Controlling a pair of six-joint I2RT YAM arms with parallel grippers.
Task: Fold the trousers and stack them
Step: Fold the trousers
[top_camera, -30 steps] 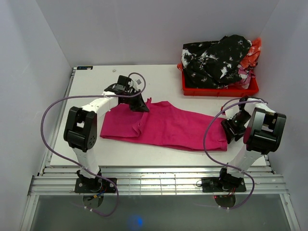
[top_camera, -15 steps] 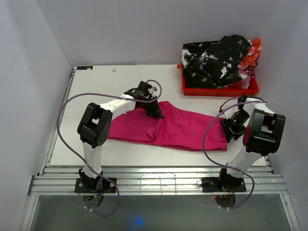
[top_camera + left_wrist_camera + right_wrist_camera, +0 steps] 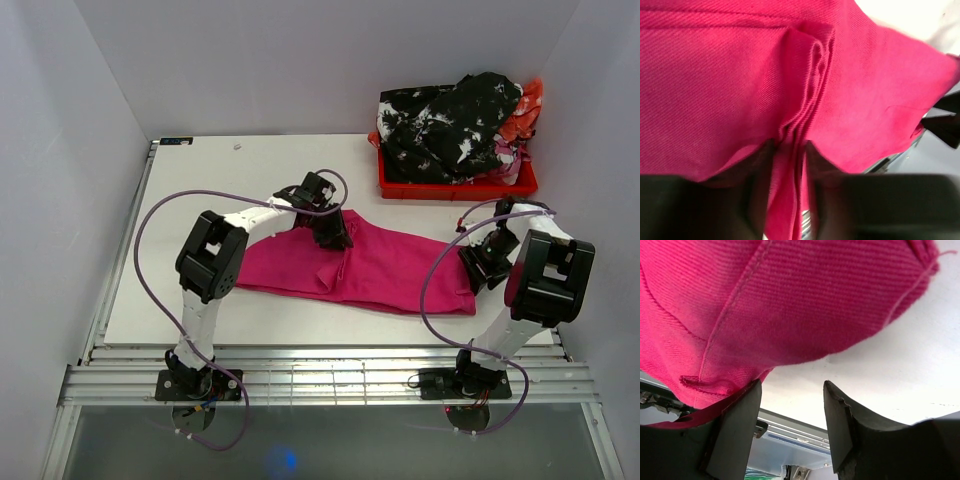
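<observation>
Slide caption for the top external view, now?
Left tool over a bunched fold of the pink trousers, right tool at their right end; red crate of clothes at the far corner of the table.

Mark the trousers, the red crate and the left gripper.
trousers (image 3: 390, 265): top external view, middle of the cloth.
red crate (image 3: 455, 189): top external view, front wall.
left gripper (image 3: 338, 240): top external view, between its fingertips.

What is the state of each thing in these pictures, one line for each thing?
trousers: lying on the table, gathered into a ridge near the middle
left gripper: on the trousers, cloth ridge between the jaws, grip unclear
right gripper: open, at the trousers' right end, nothing held
red crate: heaped with crumpled clothes
</observation>
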